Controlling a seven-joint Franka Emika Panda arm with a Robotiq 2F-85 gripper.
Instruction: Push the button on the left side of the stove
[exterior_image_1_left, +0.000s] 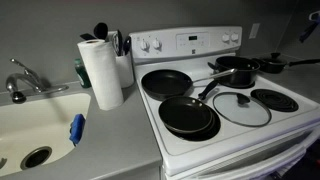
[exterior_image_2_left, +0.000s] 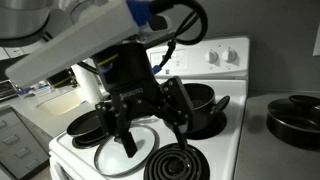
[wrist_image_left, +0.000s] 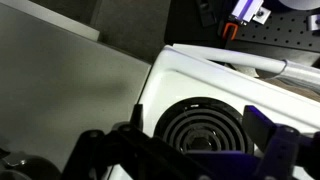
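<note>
Step in hand: approach; judged as not yet begun in earnest, with no contact on any control.
Stove position: the stove (exterior_image_1_left: 250, 132) stands against the wall, flanked by grey bench (exterior_image_1_left: 120, 135), with a sink (exterior_image_1_left: 40, 120) further along.
Target area: the back panel (exterior_image_1_left: 190, 42) carries a cluster of knobs (exterior_image_1_left: 150, 45) at the end nearest the paper towel roll (exterior_image_1_left: 100, 70); the button itself is too small to pick out.
Gripper position: the gripper (exterior_image_2_left: 155, 135) hangs over the front of the cooktop, above a bare coil burner (exterior_image_2_left: 180, 160) and beside a glass lid (exterior_image_2_left: 118, 155), well apart from the back panel.
Jaws: spread wide, holding nothing; the wrist view shows both fingers either side of the coil, with empty space between.
Obstructions: two frying pans (exterior_image_1_left: 188, 115) sit on the burners below the target end, and a pot (exterior_image_2_left: 200, 105) stands behind the gripper.
Target visibility: in the exterior view that shows the arm, the arm hides that end of the panel.
Next move, judged: carry the gripper up and across, over the pans, to the knob end of the panel, then press with one fingertip; closing the jaws first would likely give a firmer point.
Risk, judged: striking a pan handle, or turning a knob instead.
</note>
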